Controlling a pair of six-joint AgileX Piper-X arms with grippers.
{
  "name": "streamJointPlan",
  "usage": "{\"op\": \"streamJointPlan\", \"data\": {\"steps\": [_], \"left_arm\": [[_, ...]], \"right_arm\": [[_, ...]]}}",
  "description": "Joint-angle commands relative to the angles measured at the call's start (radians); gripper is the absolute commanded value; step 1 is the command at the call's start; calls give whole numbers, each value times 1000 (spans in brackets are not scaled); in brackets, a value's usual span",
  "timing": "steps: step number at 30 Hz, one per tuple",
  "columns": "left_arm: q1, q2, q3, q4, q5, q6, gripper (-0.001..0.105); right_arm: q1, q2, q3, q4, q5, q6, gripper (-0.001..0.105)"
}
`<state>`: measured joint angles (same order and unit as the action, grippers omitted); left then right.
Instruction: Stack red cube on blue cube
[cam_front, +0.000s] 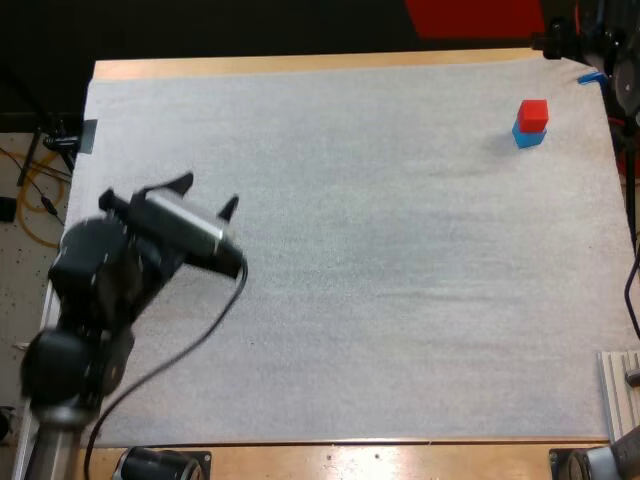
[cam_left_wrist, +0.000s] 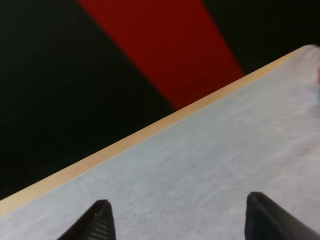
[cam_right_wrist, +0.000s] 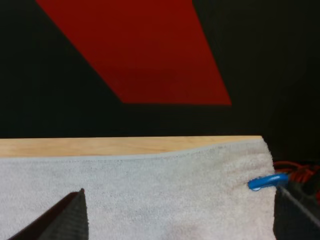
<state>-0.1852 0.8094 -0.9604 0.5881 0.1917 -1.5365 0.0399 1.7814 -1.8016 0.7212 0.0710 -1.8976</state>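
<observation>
White fleecy mat (cam_front: 380, 280) is covering the pale wooden table (cam_front: 300, 66) at which we are working. We are holding our left gripper (cam_front: 210, 190), a pair of black fingers (cam_left_wrist: 100, 222), spread wide with nothing between the tips. It is hanging above bare mat on the left middle part of the table, and in the left wrist view the parted tips are pointing toward the far wooden edge. Our right gripper (cam_right_wrist: 182, 220) is likewise standing open and clear of any thing, facing over the mat toward the table's far edge. Moving outward, the small red cube (cam_front: 533, 113) is sitting on top of the small blue cube (cam_front: 528, 137) near the far right corner of the mat, well apart from the left gripper. The red one is appearing roughly square on the blue, though we cannot tell how closely their edges are lining up. We are judging the stacking step as done, since neither gripper is pinching anything and the red cube is resting where the task wants it. We are reckoning that the next move calls only for bringing both arms to rest away from the two cubes, avoiding any sweep toward that far right corner that could be knocking the red cube off.
</observation>
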Motion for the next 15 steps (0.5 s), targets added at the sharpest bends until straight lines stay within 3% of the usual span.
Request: {"op": "streamJointPlan", "data": {"steps": [1, 10, 15], "left_arm": [[38, 37, -3, -64, -22, -18, 56], [244, 117, -44, -106, 32, -18, 56], [292, 116, -80, -75, 37, -1, 56]], "right_arm": [[1, -38, 17, 3, -8, -17, 73], [-1, -201, 213, -21, -1, -67, 73], [-8, -303, 330, -57, -1, -67, 73]]}}
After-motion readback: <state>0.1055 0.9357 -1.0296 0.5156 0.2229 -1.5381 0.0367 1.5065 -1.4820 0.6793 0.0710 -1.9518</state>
